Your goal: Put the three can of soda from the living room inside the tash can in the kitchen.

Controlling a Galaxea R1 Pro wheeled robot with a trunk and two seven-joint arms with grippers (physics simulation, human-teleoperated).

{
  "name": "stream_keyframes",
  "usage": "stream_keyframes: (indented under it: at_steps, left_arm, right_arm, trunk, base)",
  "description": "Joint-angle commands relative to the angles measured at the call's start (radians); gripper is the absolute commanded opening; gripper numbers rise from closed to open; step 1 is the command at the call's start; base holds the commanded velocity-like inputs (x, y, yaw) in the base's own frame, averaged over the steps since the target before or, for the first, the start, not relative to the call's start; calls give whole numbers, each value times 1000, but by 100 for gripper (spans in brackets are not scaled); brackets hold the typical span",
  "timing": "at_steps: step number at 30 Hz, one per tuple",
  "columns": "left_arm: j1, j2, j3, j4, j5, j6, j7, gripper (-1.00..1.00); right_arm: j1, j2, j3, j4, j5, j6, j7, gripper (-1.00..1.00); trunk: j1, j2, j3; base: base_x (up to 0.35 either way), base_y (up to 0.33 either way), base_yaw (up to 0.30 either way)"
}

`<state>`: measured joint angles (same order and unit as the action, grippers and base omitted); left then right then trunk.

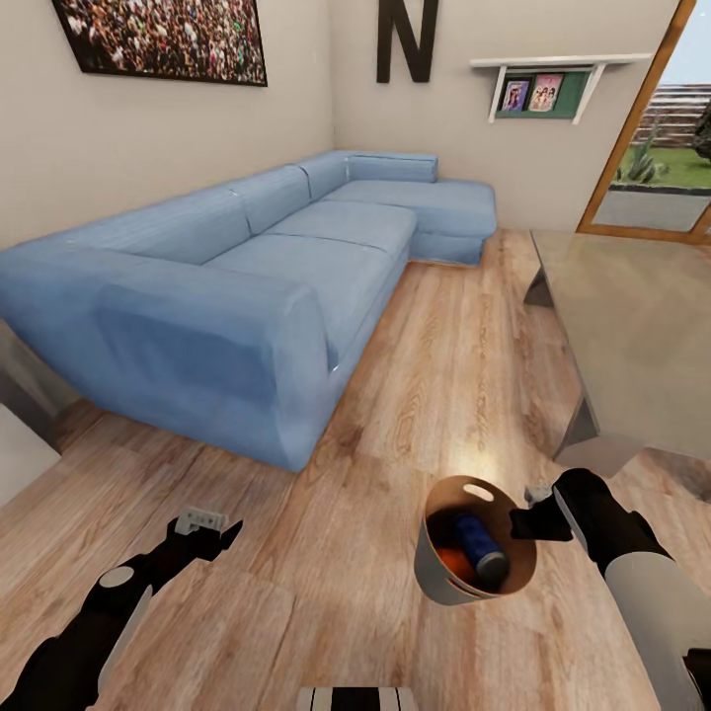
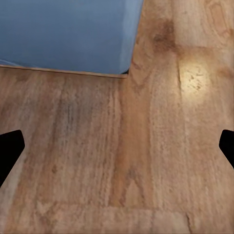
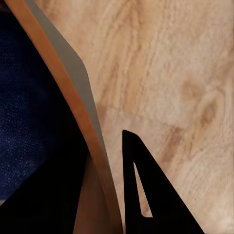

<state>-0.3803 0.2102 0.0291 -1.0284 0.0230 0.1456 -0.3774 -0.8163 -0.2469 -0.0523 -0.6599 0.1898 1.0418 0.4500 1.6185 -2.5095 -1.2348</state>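
Observation:
The trash can [image 1: 441, 581] hangs tilted just above the wooden floor at the lower right of the head view, and my right gripper [image 1: 528, 519] is shut on its rim. Inside it lie a dark blue soda can [image 1: 481, 548] and an orange soda can [image 1: 453, 565]; whether a second orange can lies beneath them is hidden. In the right wrist view the bin wall [image 3: 73, 97] runs between the fingers [image 3: 151, 195], with the blue can [image 3: 24, 97] behind it. My left gripper [image 1: 212, 528] is open and holds nothing over bare floor, its fingertips [image 2: 9, 146] far apart.
This is the living room. The light-blue corner sofa [image 1: 247, 267] takes up the left and far side, and the grey-brown low table [image 1: 632, 326] stands to the right. A strip of wooden floor [image 1: 444, 375] runs between them. A glass door [image 1: 662, 148] is at the far right.

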Motion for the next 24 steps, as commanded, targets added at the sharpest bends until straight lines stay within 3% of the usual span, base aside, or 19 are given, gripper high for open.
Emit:
stream_keyframes:
  at_steps: [1,7,13,21,24]
  left_arm:
    - [0,0,0,1,0,0,0,100]
    - [0,0,0,2,0,-1,0,100]
    - [0,0,0,2,0,-2,0,100]
    - [0,0,0,3,0,-3,2,100]
    - [0,0,-1,4,0,-3,4,100]
  right_arm:
    - [-1,0,-1,1,-31,5,10,-100]
    - [-12,0,4,9,-29,5,29,-100]
    - [-63,-18,9,99,-27,5,35,-100]
    - [-70,-20,10,112,-27,5,36,-100]
    - [-70,-20,11,113,-27,5,36,-100]
  trunk:
    - [0,0,0]
    - [0,0,0]
    - [0,0,0]
    - [3,-2,-31]
    - [3,-2,-31]
  base:
    - [0,0,0]
    - [0,0,0]
    - [0,0,0]
    - [0,0,0]
    - [0,0,0]
